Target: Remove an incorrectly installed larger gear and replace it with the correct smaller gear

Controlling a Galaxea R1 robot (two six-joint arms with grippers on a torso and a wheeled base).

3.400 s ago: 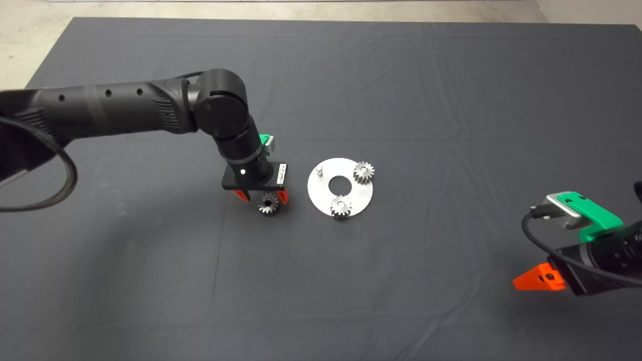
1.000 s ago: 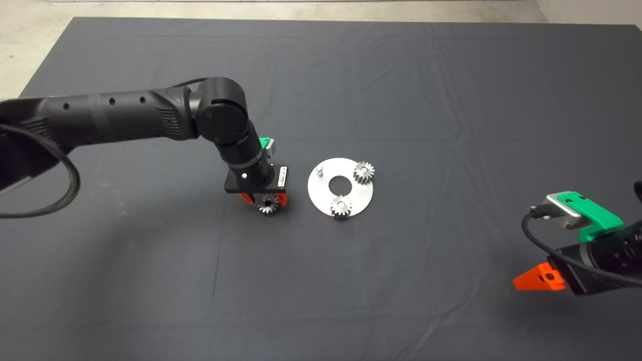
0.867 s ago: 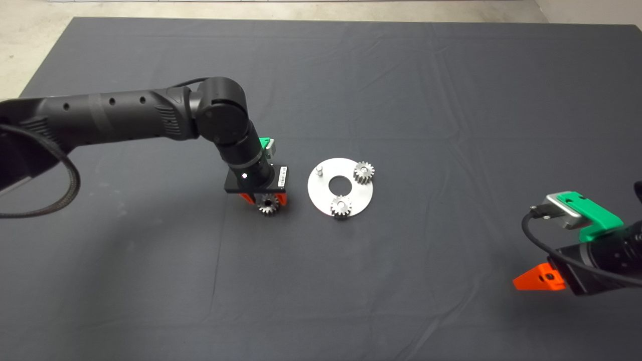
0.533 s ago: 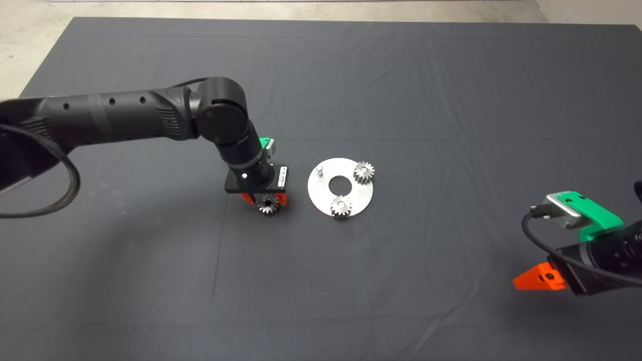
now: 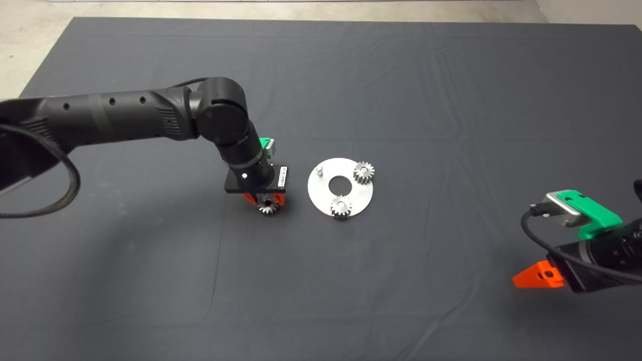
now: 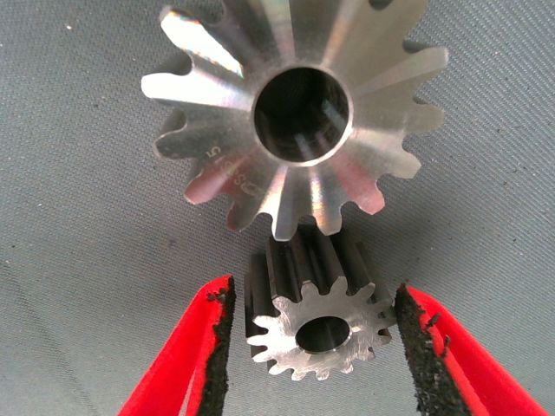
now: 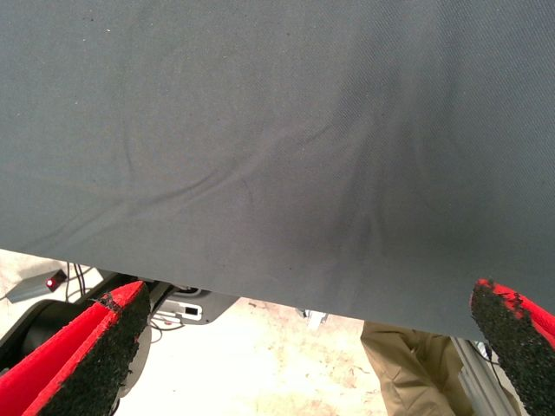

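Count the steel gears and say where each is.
4. A small shiny steel gear and a second small gear sit on the round silver plate. The larger gear lies on the mat left of it; the smaller gear sits beside it, inside the open left gripper.

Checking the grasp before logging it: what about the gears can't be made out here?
Head view: the left gripper covers the gears under it; only some teeth show.
Left wrist view: the picture edge cuts off the larger gear's far teeth.
Left wrist view: the smaller gear overlaps it; contact cannot be told.
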